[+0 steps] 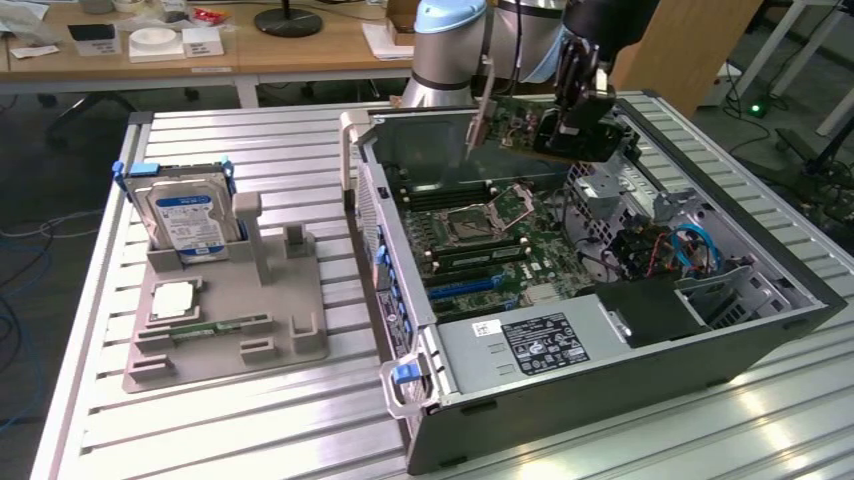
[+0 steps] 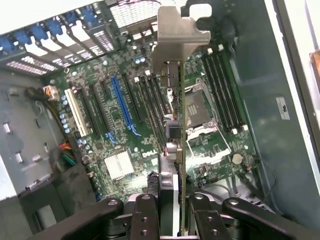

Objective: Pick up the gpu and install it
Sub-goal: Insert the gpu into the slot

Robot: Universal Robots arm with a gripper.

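Observation:
My gripper hangs above the far end of the open computer case, shut on the gpu. The card is a green circuit board with a silver end bracket and is held on edge in the air over the motherboard. In the wrist view the gpu runs straight out from between my fingers, edge-on, with its bracket at the outer end. It hovers over the processor socket and memory slot side, with a blue slot off to one side, and touches none of them.
A grey fixture tray on the exterior view's left holds a silver hard drive with a blue-white label, a processor and a narrow memory stick. The case holds a power supply and coloured cables. A wooden desk stands behind.

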